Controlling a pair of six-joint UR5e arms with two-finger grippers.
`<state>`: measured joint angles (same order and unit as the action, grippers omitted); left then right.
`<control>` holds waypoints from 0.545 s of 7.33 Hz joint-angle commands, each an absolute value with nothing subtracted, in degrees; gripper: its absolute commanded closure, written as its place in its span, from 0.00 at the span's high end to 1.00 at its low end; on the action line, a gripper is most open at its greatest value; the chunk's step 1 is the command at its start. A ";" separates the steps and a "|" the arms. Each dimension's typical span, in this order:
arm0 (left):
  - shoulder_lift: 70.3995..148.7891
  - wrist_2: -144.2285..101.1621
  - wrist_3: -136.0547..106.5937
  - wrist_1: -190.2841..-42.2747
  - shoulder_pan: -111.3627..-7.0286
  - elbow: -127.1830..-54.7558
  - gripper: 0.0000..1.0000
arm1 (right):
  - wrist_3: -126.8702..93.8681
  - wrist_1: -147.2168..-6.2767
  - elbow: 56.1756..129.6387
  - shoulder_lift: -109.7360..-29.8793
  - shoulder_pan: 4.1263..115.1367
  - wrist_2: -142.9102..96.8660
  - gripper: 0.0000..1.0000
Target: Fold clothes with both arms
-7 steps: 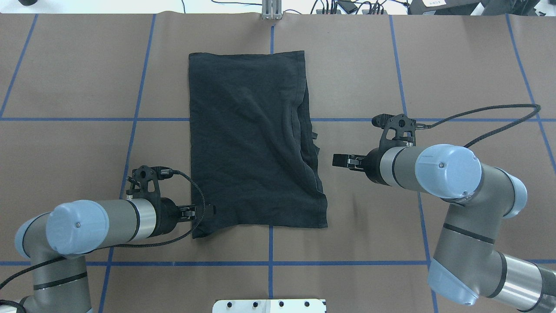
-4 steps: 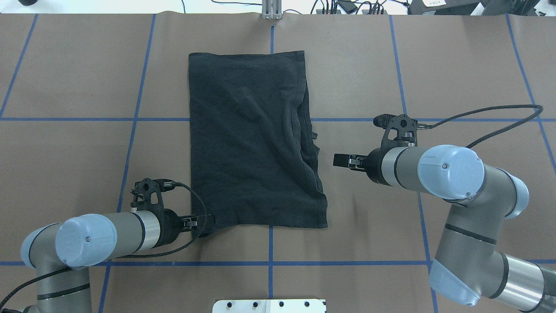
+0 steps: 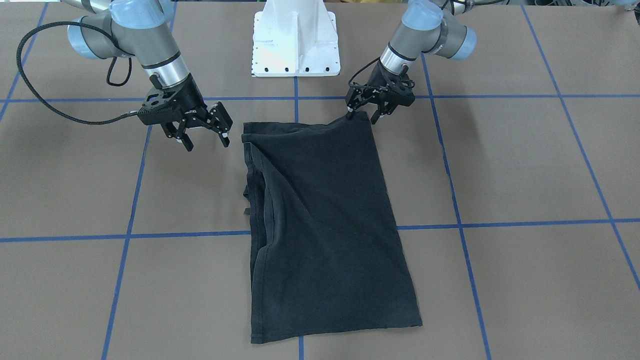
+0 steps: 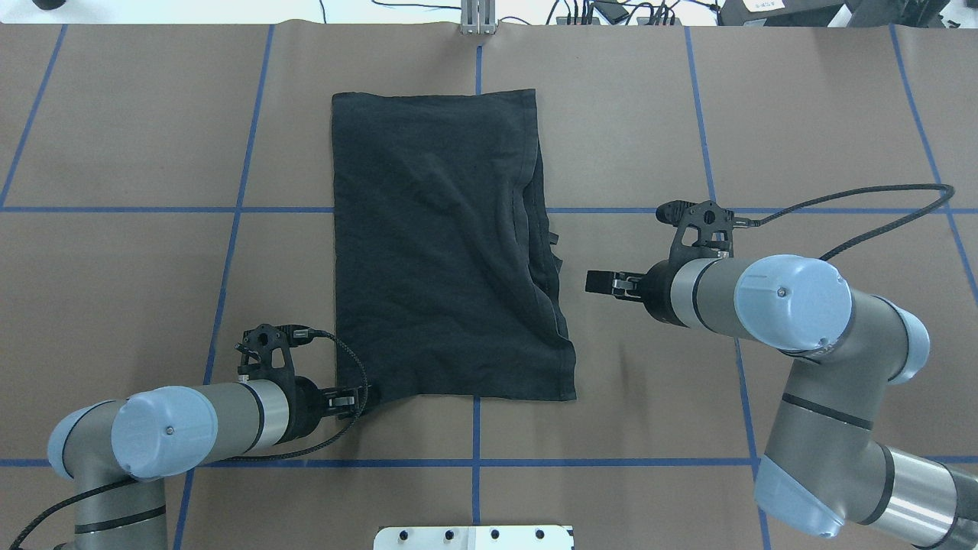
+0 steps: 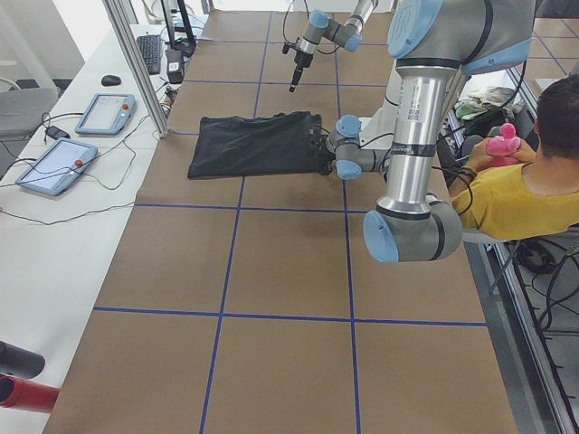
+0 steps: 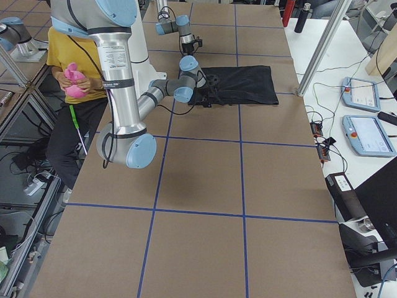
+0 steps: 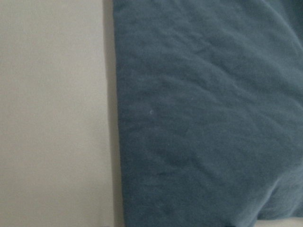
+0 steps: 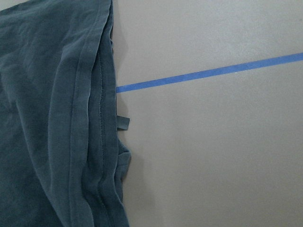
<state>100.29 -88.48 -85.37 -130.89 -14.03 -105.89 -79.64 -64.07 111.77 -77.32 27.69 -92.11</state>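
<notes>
Touching the near left corner of the T-shirt (image 4: 443, 244) with the left gripper (image 4: 361, 399), low over the brown table (image 4: 114, 267). Not clamped on that corner yet, jaws still parted at it; in the front view, cloth rising to a small peak at the fingertips. Filling the left wrist view: blurred dark fabric and a strip of bare table. Lies plain black side up as a long folded strip on the table's middle, short edges toward and away from the robot, layered hems stacked along the right side. Holding the right gripper (image 3: 207, 143) near that right edge, clear of the cloth, jaws spread wide with nothing between them. Looking down from the right wrist on the stacked hems, a small loose tab (image 8: 123, 122) and a blue tape line (image 8: 213, 72). Seated beside the robot in both side views, a person (image 5: 511, 201) in yellow with a pink object (image 5: 500, 145) in hand.
</notes>
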 commanded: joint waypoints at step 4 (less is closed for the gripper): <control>100.99 -88.42 -85.43 -130.87 -13.89 -106.26 0.00 | -79.72 -64.07 111.71 -77.26 27.69 -92.02 1.00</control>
